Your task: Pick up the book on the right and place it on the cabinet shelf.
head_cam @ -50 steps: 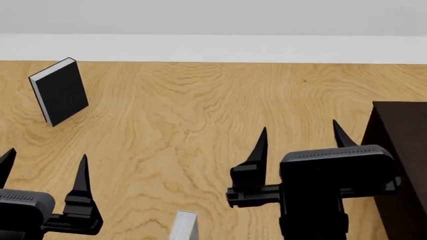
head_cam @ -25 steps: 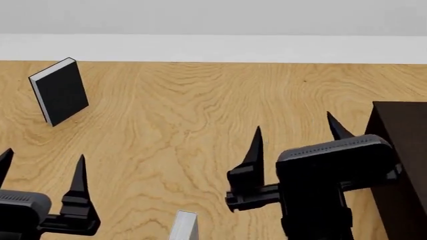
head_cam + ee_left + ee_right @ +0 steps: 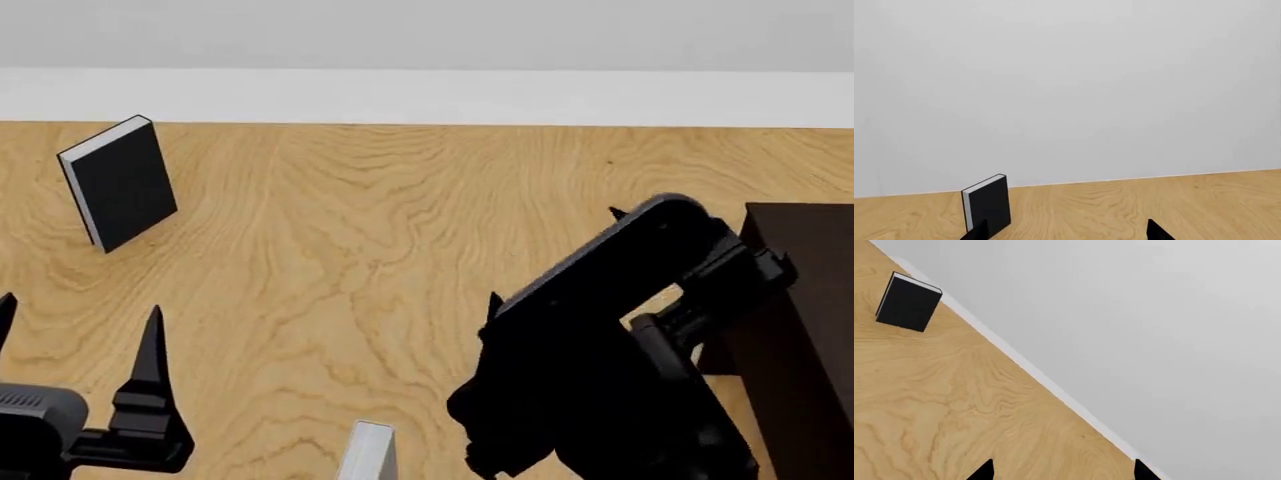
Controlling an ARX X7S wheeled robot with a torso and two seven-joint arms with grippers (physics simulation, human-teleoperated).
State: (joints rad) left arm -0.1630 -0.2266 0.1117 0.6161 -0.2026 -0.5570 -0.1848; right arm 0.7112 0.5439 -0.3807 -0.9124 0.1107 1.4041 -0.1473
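Wood-grain table (image 3: 374, 220) against a blank white wall (image 3: 427, 30), with the cabinet shelf (image 3: 801, 300) at the far right edge, just beside the right arm. Right gripper (image 3: 1064, 471) is released: its wrist view shows both tips well apart with nothing between them, and the head view shows the wrist rolled to a slant. Left gripper (image 3: 78, 320) is also spread and empty, low at the near left. The black book (image 3: 120, 185) stands far left; it's a decoy. I can't positively locate the grey book. The only candidate is a pale book sliver (image 3: 367, 452) standing at the near edge between the arms, and too little of it shows to judge the cover shade. The right arm also hides a good patch of table. My read is that the step in hand is the approach. To do it well, get the target framed in the right wrist view before committing. Square the jaws to the covers and come down over the top edge, then close across the thickness. Watch elbow clearance to the cabinet side, and keep the left arm parked.
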